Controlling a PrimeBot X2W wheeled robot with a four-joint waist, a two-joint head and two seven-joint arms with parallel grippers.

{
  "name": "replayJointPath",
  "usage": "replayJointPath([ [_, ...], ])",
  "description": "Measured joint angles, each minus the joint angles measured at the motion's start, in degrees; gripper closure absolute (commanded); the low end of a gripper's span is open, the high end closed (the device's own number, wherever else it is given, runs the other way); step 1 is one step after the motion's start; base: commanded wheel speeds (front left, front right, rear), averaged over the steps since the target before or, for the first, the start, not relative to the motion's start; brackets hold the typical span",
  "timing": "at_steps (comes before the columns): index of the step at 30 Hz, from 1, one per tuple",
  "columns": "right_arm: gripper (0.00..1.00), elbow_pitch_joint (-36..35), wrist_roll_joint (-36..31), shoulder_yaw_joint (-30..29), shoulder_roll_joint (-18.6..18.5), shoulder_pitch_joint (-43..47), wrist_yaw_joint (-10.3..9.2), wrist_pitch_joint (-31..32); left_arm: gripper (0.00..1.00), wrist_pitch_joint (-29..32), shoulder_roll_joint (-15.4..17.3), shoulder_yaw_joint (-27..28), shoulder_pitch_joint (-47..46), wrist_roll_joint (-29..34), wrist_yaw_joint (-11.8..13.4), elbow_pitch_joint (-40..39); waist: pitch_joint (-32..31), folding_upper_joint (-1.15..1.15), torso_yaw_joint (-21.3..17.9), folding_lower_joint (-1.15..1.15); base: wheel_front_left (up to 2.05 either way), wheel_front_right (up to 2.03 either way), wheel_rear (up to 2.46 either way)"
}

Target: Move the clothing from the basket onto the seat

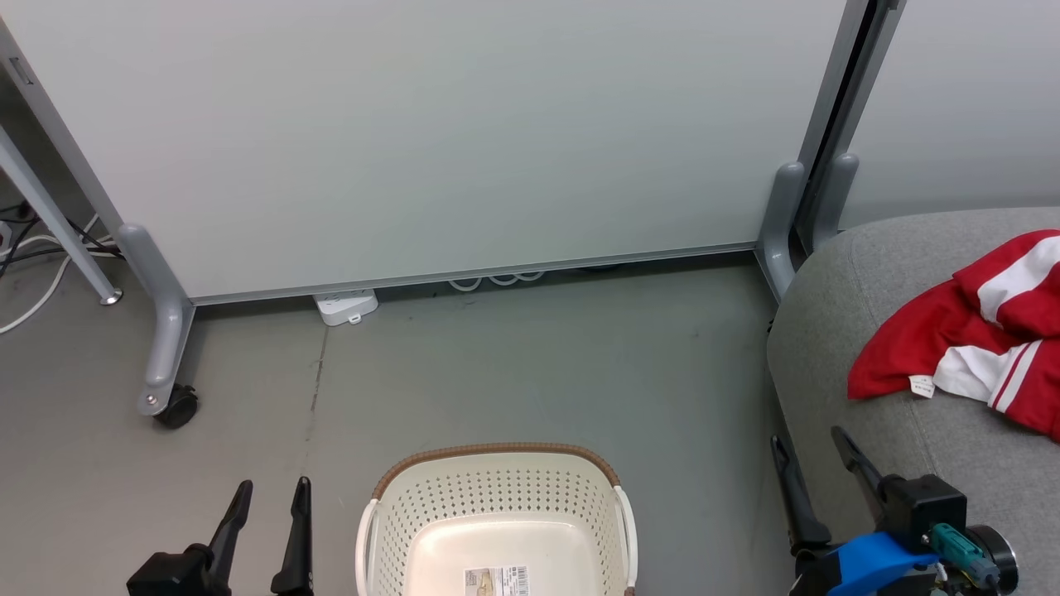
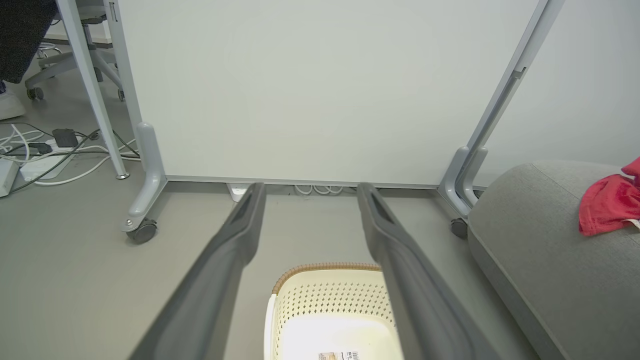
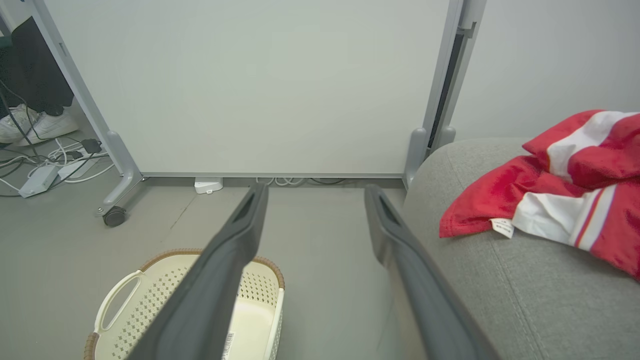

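Jaws apart on both sides, nothing between them: left gripper [image 1: 273, 490] sits low at seven o'clock in the head view, right gripper [image 1: 807, 440] at four o'clock, just beside the seat's left edge. And the clothing [image 1: 952, 339]? Up on the seat [image 1: 861, 265] at three o'clock, a crumpled red heap with white panels and stripes, a tag [image 1: 921, 386] poking out at its near hem. Soft, light stuff by the look of it, floppy, sure to drape and trail. The best pinch would be a raised fold on top of the heap, not the hem lying flat on the cushion.

Basket [image 1: 497, 451] at six o'clock on the floor [image 1: 538, 364], between the grippers, and what shows of its bottom is bare but for a label [image 1: 497, 581]. I'd call the job done, or all but.

Room to move: open floor runs from the basket up to the panel [image 1: 464, 141] at twelve. Watch the seat's rounded edge by the right gripper, the caster [image 1: 176, 406] at nine, and a power strip [image 1: 346, 306] under the panel.
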Motion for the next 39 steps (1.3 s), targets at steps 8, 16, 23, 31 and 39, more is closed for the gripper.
replayJointPath([
  [8,1.0,3.2,0.1,-0.1,0.0,0.8,0.01,0.4,1.0,0.3,-1.2,-0.9,1.3,-0.2,0.0,3.3,0.0,0.0,0.0,0.0,0.0,0.0,0.0],
  [16,1.0,5.5,5.0,-0.4,0.1,1.3,0.01,1.0,1.0,1.7,-1.9,-0.7,2.4,-4.3,0.0,4.8,0.1,0.0,-0.1,0.01,0.0,0.0,0.0],
  [23,1.0,5.5,13.4,-1.0,0.1,1.1,0.01,1.9,1.0,3.5,-2.0,0.3,2.3,-11.3,0.0,3.8,0.1,0.0,-0.2,0.01,0.0,0.0,0.0],
  [31,1.0,5.5,22.1,-1.7,0.1,0.8,0.01,2.5,1.0,5.6,-2.1,1.2,1.9,-18.6,0.0,2.6,0.1,0.0,-0.4,0.01,0.0,0.0,0.0],
  [39,1.0,5.5,29.9,-2.3,0.1,-0.2,0.01,3.4,1.0,7.4,-2.3,2.3,1.2,-25.3,0.0,1.6,0.1,0.0,-0.5,0.01,0.0,0.0,0.0],
])
